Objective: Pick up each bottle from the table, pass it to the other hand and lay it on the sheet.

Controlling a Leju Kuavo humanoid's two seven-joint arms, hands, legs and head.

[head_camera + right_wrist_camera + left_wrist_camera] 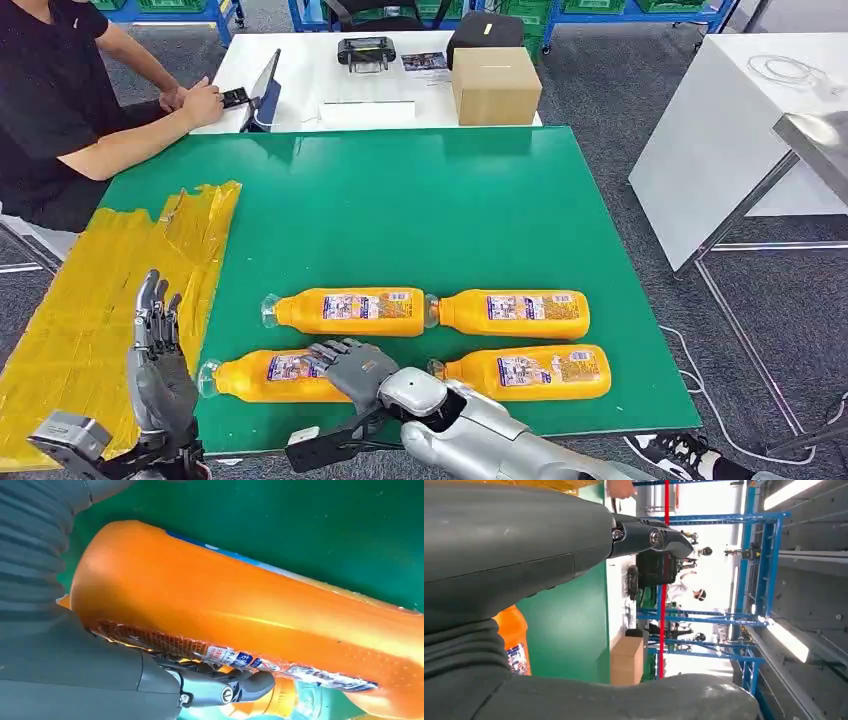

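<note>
- The green surface [400, 200] carries four orange bottles lying on their sides in two rows, caps toward the left.
- The near-left bottle [262, 376] lies under the right hand [352, 367], whose fingers drape over its right end. In the right wrist view the same bottle [250, 605] lies against the palm with dark fingers [235, 690] along its side, and the hand is open over it; the bottle lies flat on the surface.
- The far-left bottle [345, 311] lies just beyond it, and the far-right bottle [515, 313] lies end to end with that one, its cap almost touching the other's base.
- The near-right bottle [530, 372] lies just right of the right hand's wrist.
- The yellow sheet [90, 300] covers the left part of the surface, crumpled at its far edge, with no bottle on it.
- The left hand [155, 345] stands upright over the near edge of the sheet, fingers straight and apart, holding nothing.
- A person [70, 100] in a black shirt sits at the far left, hands by a tablet [265, 90] on a white table [320, 70].
- A cardboard box [495, 85] stands on that table, beyond the far edge of the green surface.
</note>
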